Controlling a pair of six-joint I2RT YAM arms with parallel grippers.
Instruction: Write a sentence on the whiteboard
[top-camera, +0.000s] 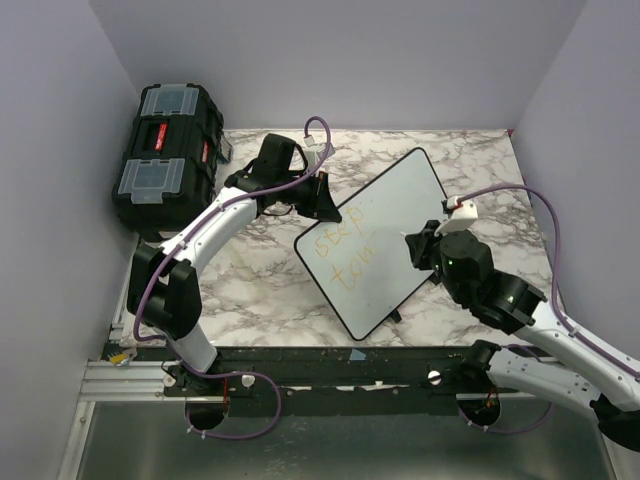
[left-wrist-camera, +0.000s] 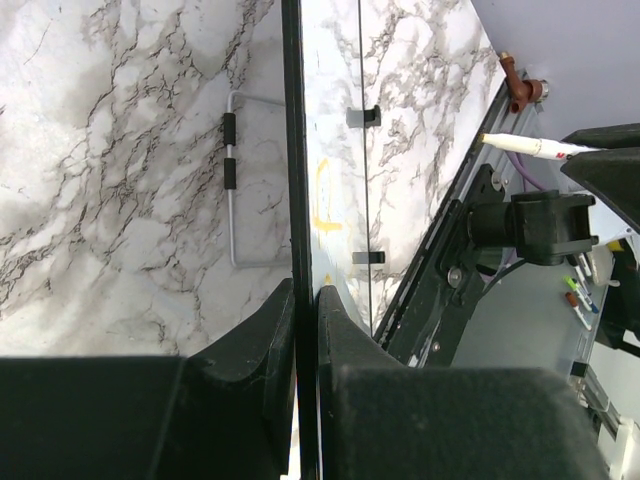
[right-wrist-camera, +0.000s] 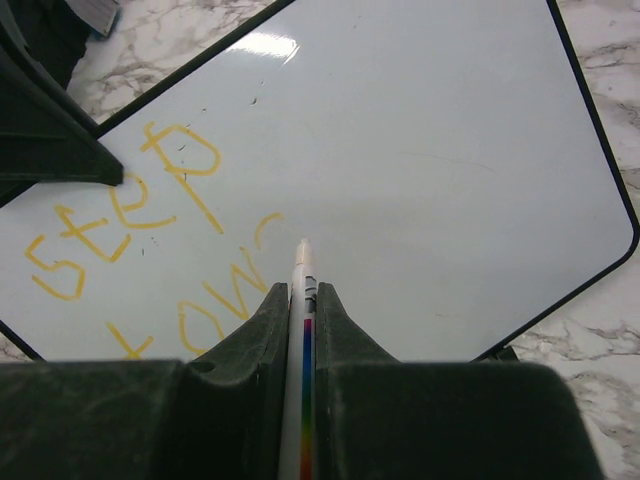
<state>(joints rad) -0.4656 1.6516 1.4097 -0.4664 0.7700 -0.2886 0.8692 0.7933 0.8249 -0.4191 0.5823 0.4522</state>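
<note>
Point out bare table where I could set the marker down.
Two free patches of table: the near-left marble between the left arm and the whiteboard's left edge, and the back-right strip between the board and the right wall. Crowded: back left, where the toolbox and left gripper sit, and around the right gripper holding the marker.

My right gripper (right-wrist-camera: 302, 295) holds the white marker with the rainbow stripe (right-wrist-camera: 303, 262): the tip and a long stretch behind it show. The yellow-orange handwritten sentence (right-wrist-camera: 130, 210) on the large white black-rimmed whiteboard (right-wrist-camera: 430, 150): its second line dips under my fingers, bottoms lost. From my left gripper (left-wrist-camera: 306, 300) the board's edge-on, with the writing unreadable. Overhead, the marker's too small to pick out.
</note>
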